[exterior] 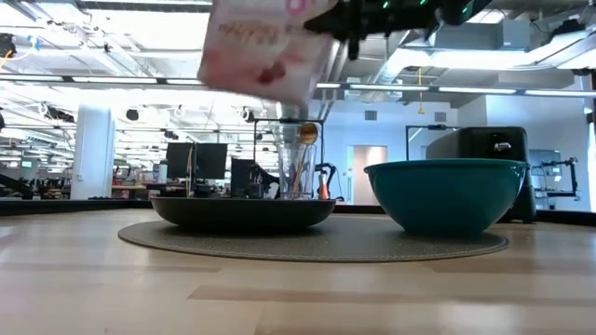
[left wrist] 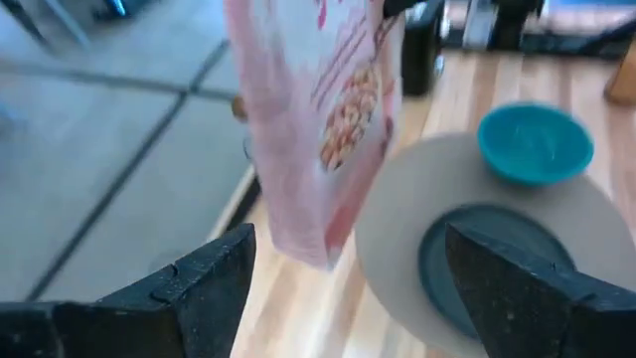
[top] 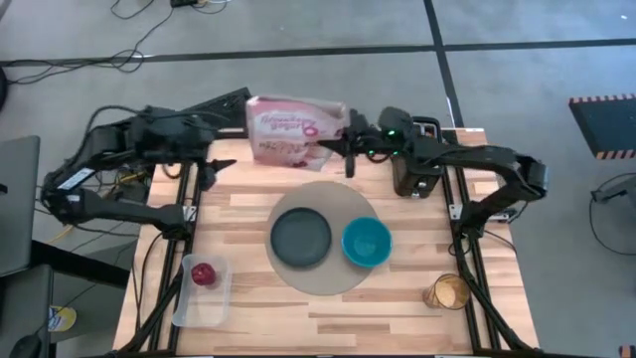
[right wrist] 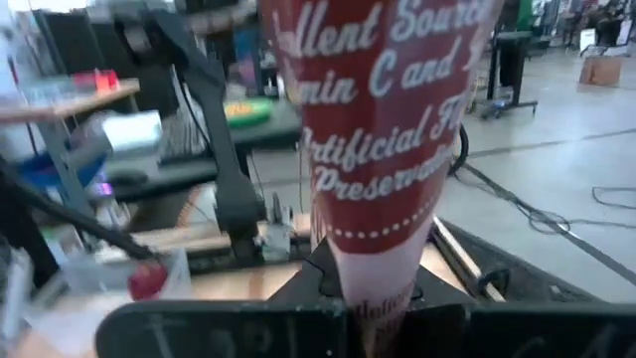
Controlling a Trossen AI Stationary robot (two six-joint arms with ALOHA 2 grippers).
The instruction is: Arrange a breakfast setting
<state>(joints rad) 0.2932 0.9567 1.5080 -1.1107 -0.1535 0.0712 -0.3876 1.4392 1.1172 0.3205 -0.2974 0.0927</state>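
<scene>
Right gripper (top: 338, 145) clamped tight on the edge of the pink cereal bag (top: 294, 129), holding it aloft over the table's far edge, well above the boards in the low view. Left gripper (top: 221, 164) just beside the bag's other side, fingers (left wrist: 204, 283) spread wide with nothing between them, bag hanging free just ahead of them. Down on the wooden table (top: 258, 318), a large round grey mat (top: 328, 283) near the middle, carrying a dark grey plate (top: 301, 239) and, just beside it toward the right arm, a smaller teal bowl (top: 367, 242), both empty as far as can be seen from above. Near the left front corner, a clear plastic tub (top: 189, 303) with a small red apple (top: 203, 273) inside. At the right front, a glass with something amber inside (top: 449, 292). By the far right corner, a black toaster (top: 415, 179) under the right arm. Between plate and bowl in the low view, something gold in a clear glass (exterior: 296, 158), too hazy to identify.
</scene>
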